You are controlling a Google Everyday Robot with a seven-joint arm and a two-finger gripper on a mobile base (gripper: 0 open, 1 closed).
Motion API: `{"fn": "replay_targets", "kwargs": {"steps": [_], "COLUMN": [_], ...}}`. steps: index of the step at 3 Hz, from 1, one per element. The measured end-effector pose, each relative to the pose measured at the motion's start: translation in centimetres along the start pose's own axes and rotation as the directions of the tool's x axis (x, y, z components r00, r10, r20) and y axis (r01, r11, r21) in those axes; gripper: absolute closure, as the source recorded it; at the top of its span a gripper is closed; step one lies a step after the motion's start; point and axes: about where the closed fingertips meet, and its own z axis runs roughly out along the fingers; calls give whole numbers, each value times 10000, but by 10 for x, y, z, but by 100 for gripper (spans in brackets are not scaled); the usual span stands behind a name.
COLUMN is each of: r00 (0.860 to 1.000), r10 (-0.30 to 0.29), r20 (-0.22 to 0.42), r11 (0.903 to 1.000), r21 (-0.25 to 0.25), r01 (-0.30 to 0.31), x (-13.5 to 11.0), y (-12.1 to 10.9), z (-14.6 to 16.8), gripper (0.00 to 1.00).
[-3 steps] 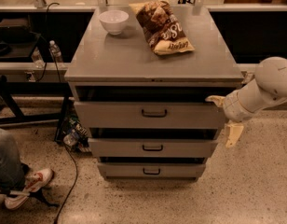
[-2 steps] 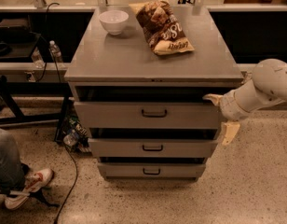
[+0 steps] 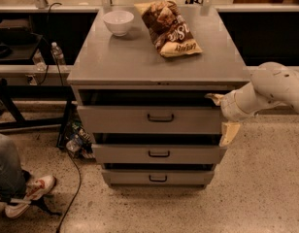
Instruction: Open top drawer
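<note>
Our gripper point(image 3: 222, 116) has edged left since a second ago and now reaches the top drawer point(image 3: 115, 119). We see that drawer only slightly out under the cabinet top point(image 3: 140, 62), its bar handle point(image 3: 160, 117) untouched. At its right end the fingers point(image 3: 229, 132) spread wide, straddling the front panel, so we judge the pull hasn't begun.

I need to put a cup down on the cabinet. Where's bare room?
The front half of the cabinet top, ahead of the bowl and chip bag, is bare; the back is crowded. The gripper sits at the top drawer's right end.
</note>
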Motion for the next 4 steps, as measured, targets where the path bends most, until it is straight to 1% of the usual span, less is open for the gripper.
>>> {"fn": "replay_targets", "kwargs": {"steps": [1,2,3,4], "r00": [9994,9985,9980,9980], "r10": [214,386,455,457], "r20": [-272,-383,-430,-429], "r11": [9993,9977,9971,9970], "r21": [-290,-541,-598,-598], "r01": [-222,-406,-480,-482], "x": [11,18,21,19], "y": [3,8,11,10], "z": [22,33,31,27], "gripper": [0,0,25,50]}}
